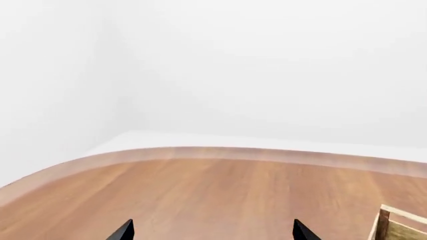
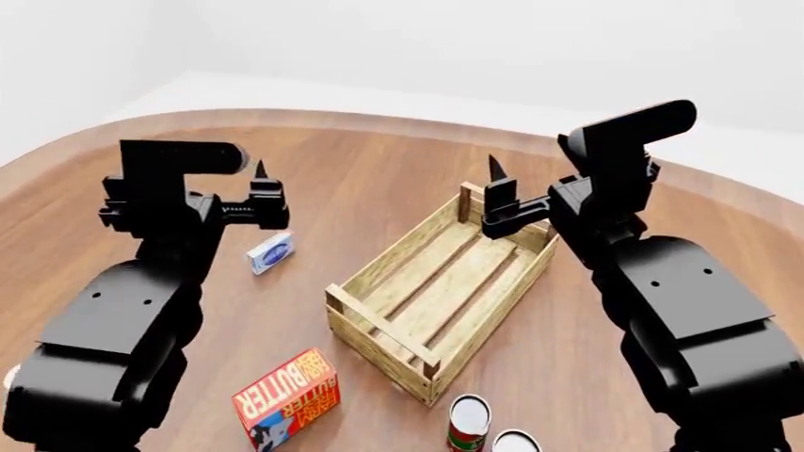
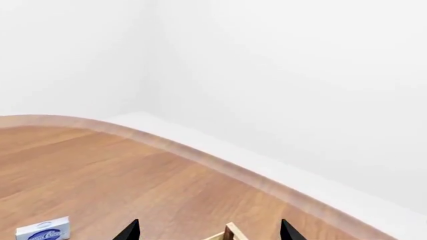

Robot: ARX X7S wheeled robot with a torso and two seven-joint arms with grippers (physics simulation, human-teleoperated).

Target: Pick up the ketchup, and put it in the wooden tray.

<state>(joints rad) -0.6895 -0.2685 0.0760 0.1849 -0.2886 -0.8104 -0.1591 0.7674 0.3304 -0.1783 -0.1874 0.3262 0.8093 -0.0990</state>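
In the left wrist view, the left end effector shows only two dark fingertips, set well apart with nothing between them; bare tabletop lies ahead, and a corner of the tray sits off to one side. In the head view, both arms hang raised above the tabletop: the left end effector is poised above a small blue-and-white box, and the right end effector hovers over the tray's far end. The tray holds nothing. A butter box and two cans lie well behind the end effectors, nearer the robot. The ketchup is barely visible, just its white cap showing at the left edge of the head view, so it is neither grasped nor delivered; the whole task appears still ahead. In the right wrist view, the right end effector's tips are likewise spread and empty, a tray post just ahead.
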